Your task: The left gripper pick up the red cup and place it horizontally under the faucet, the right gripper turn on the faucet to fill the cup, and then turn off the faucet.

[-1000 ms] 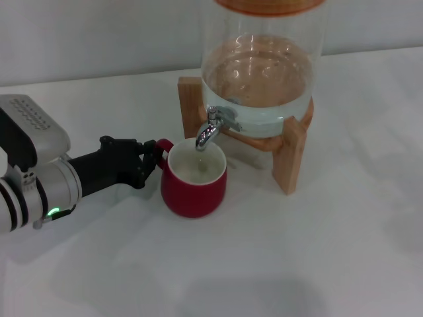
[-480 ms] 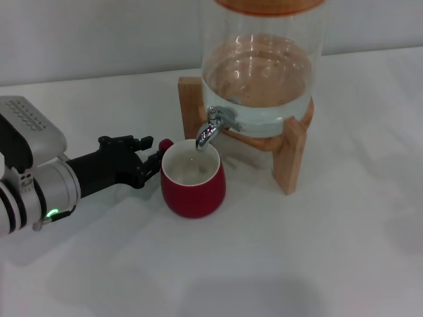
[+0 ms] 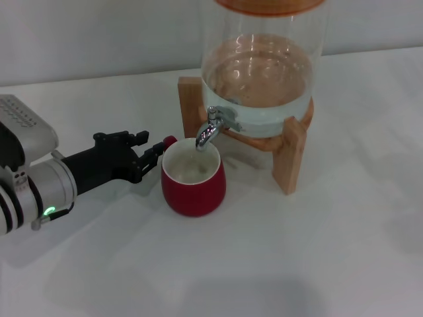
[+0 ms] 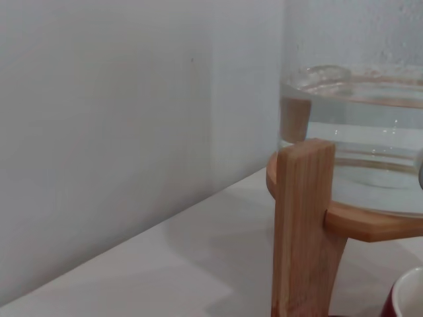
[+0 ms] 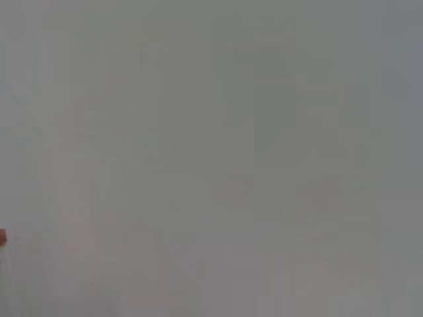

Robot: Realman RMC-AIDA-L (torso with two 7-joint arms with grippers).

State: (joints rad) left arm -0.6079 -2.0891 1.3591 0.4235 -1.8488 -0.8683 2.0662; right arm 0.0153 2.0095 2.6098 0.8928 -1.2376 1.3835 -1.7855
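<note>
One cup, the red cup [image 3: 193, 181], was seen standing upright at the centre of the head frame, its mouth directly below the spout of the faucet [image 3: 213, 129]. The left gripper [image 3: 151, 153] was placed at centre left, just beside the cup's handle, with its slim fingers parted and nothing grasped between them. The placing step was therefore judged complete, and the filling step was taken to be next: the faucet's short lever would need to be reached and turned by the right gripper. That gripper could not be found in any view, the right wrist picture being filled with blank grey. Only a sliver of the cup's rim was caught in the left wrist view, beside the wooden stand [image 4: 303, 231] and glass jar [image 4: 360, 139].
</note>
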